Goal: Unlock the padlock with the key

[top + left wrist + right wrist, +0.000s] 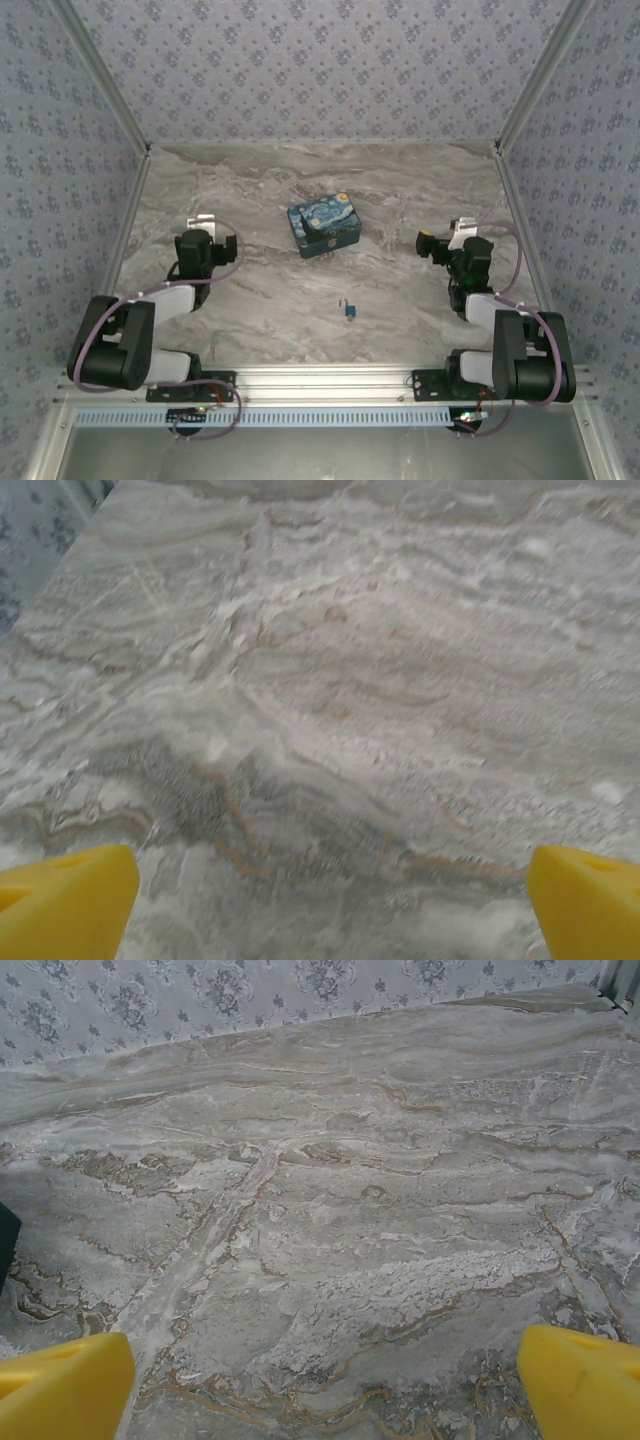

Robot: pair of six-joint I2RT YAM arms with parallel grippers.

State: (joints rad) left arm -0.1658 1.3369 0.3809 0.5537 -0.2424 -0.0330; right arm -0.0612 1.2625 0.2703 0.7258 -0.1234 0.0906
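The left gripper (330,895) and the right gripper (325,1380) are both spread wide and hold nothing. The little blue padlock (351,311) lies on the table (260,300) between them, well apart from both, a bit nearer the right one.

Left hand (332,885) and right hand (325,1365) both gape wide.
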